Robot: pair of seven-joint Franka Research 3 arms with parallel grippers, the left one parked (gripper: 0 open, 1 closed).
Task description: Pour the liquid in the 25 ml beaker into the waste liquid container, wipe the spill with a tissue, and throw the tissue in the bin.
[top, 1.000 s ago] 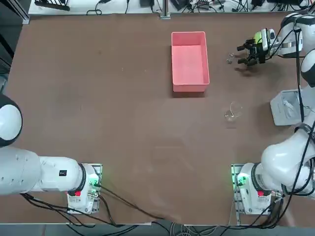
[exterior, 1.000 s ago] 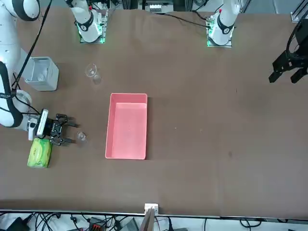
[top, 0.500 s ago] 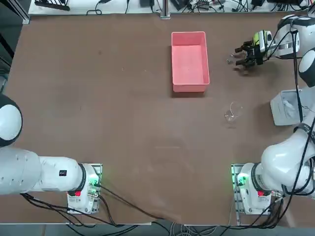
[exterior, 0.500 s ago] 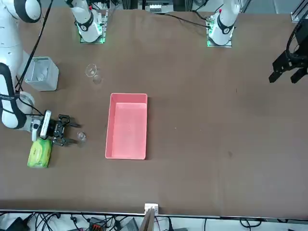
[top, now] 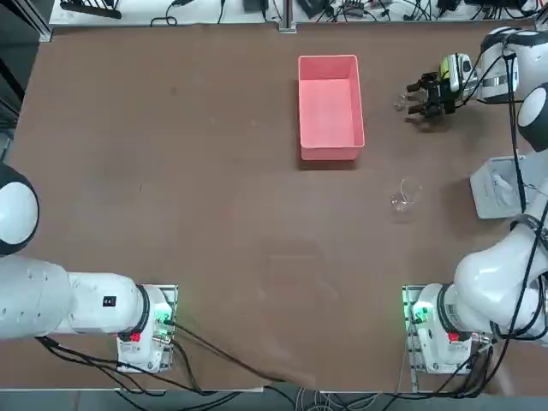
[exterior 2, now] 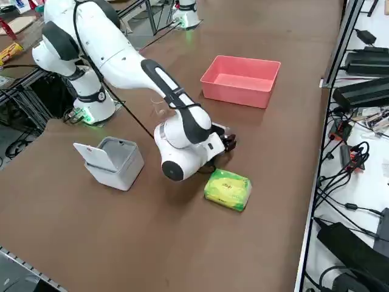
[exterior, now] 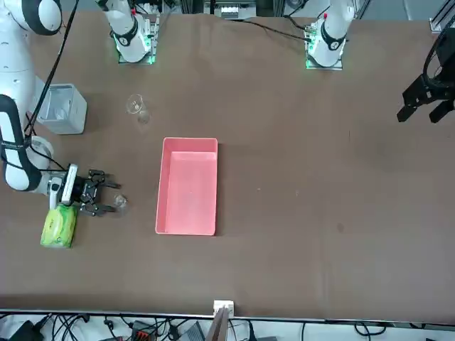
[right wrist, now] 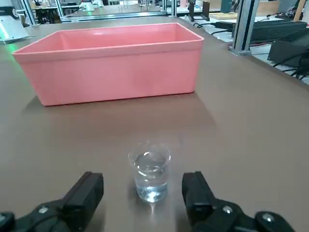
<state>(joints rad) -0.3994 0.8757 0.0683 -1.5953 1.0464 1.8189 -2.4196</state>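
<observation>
25 ml beaker [right wrist: 150,176] stands upright on the table, liquid inside, just short of the waste liquid container [right wrist: 111,60]. Right gripper [right wrist: 145,200] sits low and level, fingers spread either side of it, not touching: lined up for a side grasp.

Bright even overhead light, soft short shadows, wrist view sharp — background slightly blurred

Bare table [right wrist: 251,125] separates claw [right wrist: 145,191] from pink tray [right wrist: 111,63].
</observation>
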